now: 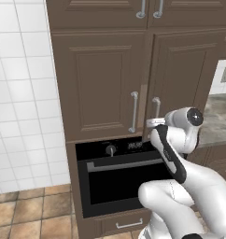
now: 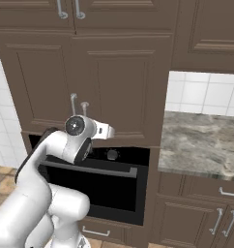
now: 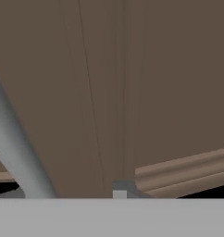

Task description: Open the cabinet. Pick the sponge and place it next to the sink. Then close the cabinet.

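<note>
The cabinet (image 1: 101, 84) is tall and dark brown, with two raised-panel doors and long silver bar handles. Its right door (image 1: 185, 79) stands slightly ajar, with a thin lighter strip showing at the seam. My gripper (image 1: 155, 122) sits at the lower end of the right door's handle (image 1: 156, 106) but is not shut on it. In the hand view, the door panel (image 3: 132, 92) is very close and the silver handle bar (image 3: 14, 152) slants down the left. The left door's handle (image 1: 133, 112) is free. The sponge is hidden, and the sink is out of view.
A black oven (image 1: 119, 177) sits right below the cabinet, with a drawer (image 1: 129, 224) under it. A marble counter (image 2: 201, 140) lies to the right above brown base doors (image 2: 206, 218). White tiled wall (image 1: 21, 93) is to the left.
</note>
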Robot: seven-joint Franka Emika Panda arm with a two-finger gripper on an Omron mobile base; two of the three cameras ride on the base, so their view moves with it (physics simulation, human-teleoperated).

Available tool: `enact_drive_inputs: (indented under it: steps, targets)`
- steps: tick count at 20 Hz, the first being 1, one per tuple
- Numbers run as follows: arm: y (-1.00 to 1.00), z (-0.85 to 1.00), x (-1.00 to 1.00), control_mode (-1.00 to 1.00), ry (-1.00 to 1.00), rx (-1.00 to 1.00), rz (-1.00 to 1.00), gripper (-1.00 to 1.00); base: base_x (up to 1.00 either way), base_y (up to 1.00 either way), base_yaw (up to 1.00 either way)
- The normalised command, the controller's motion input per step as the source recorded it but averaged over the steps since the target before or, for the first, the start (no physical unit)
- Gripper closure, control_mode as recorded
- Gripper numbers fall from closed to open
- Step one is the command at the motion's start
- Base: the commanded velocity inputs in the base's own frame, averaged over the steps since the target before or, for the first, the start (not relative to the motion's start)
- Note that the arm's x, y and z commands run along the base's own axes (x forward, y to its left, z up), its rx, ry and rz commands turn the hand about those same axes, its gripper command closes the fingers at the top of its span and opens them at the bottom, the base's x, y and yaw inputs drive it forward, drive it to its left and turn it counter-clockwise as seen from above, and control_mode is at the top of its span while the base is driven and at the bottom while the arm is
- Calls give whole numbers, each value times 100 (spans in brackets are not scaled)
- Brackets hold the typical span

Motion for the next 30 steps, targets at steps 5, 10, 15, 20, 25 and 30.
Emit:
enact_drive_inputs:
  steps: [5, 10, 15, 20, 25, 30]
  targets:
    - [-60, 0, -41, -100, 0, 1, 0, 100, 0, 0, 0]
    - [-59, 0, -42, -100, 0, 1, 0, 100, 0, 0, 0]
    - [-59, 0, -41, -100, 0, 1, 0, 100, 0, 0, 0]
    - [-61, 0, -37, -100, 0, 1, 0, 100, 0, 0, 0]
    - [-55, 0, -28, -100, 0, 0, 0, 100, 0, 0, 0]
    - [-54, 0, -25, -100, 0, 0, 0, 100, 0, 0, 0]
